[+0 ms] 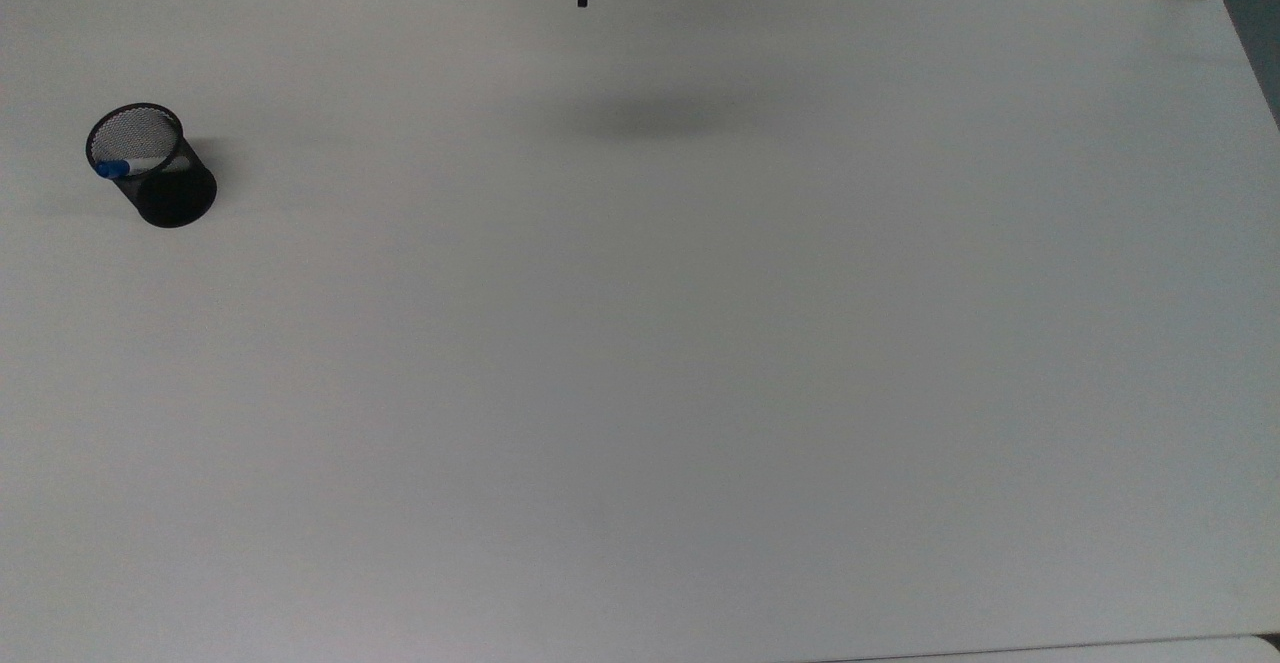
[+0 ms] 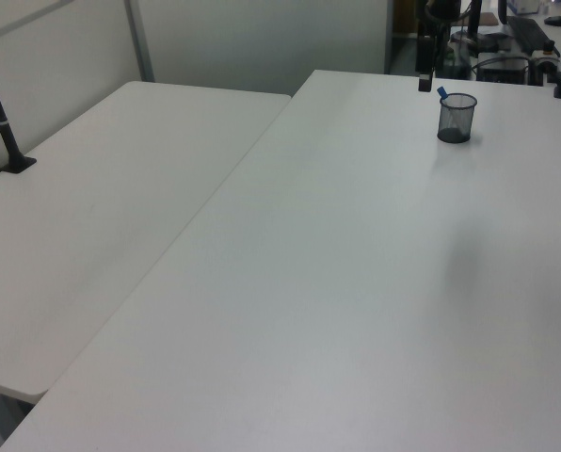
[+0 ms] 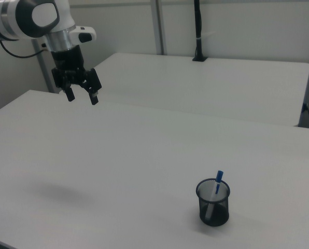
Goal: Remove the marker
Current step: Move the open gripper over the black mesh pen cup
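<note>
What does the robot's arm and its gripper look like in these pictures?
In the right view, the arm is white and rounded, with a black band and a silver ring near the wrist. A dark cable hangs below it. The gripper is black, with two short, thin fingers. In the top view, the fingers appear as two slim black prongs.

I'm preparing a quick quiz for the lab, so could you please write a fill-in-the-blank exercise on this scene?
1. The marker stands inside the black mesh ____.
2. The cap sticking up above the cup rim is coloured ____.
3. The end effector hangs above the table with its fingers ____.
4. In the top view, the cup sits near the table's ____ edge.

Missing words: cup; blue; open; left
</note>
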